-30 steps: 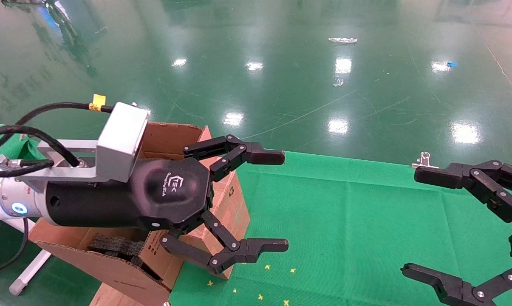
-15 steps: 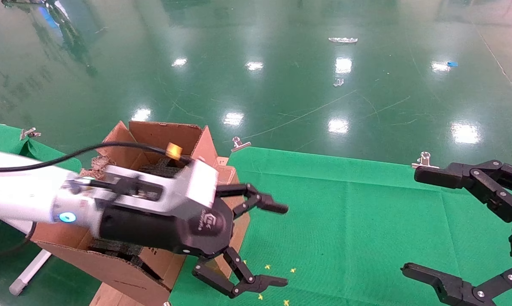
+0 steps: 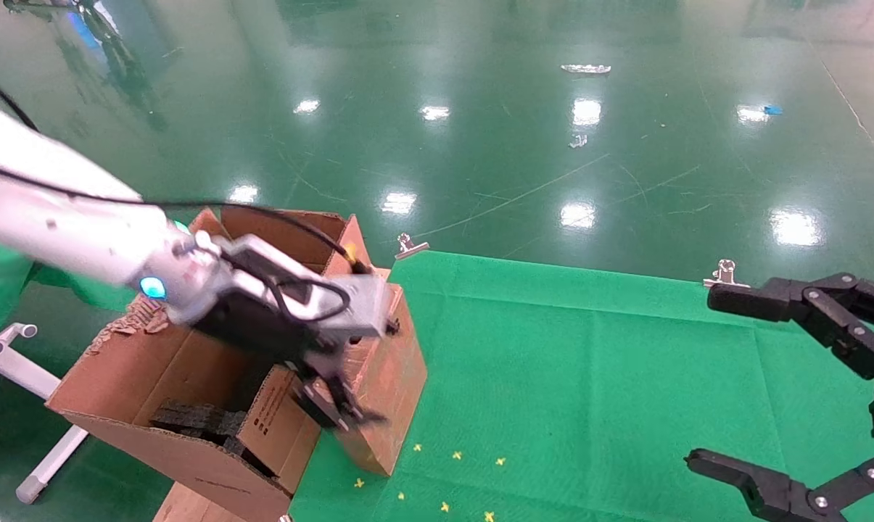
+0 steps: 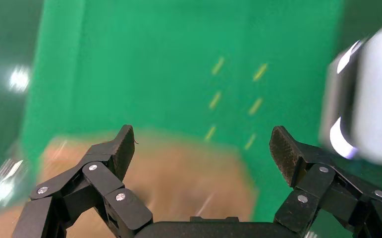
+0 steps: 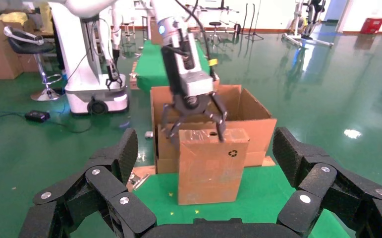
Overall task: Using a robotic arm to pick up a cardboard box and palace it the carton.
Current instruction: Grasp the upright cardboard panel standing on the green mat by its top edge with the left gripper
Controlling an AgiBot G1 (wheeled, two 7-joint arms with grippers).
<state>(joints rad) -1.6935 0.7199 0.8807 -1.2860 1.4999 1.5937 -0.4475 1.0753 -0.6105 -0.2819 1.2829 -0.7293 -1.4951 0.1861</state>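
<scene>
Cardboard box [image 5: 209, 166] is seen standing upright on the near-left corner of the green-covered worktop [image 3: 589, 362], its long axis vertical and its taped top uppermost, a small recycling mark on the side turned toward the right arm. It is set just beside the carton [image 3: 117, 377], which stands to its left and slightly farther off, flaps raised and black foam showing inside. The left claw [image 5: 194, 119] is poised directly over the box top, its fingers spread wide and straddling the upper edges without being closed on them; in the left wrist view the brown top is seen between the parted fingers [image 4: 114, 151]. The left arm is plainly the nearer one. A descent and squeeze across the box's narrow width would be called for next. The right claw [image 3: 705, 377] is held released, well apart at the right edge of the worktop, and is idle.
</scene>
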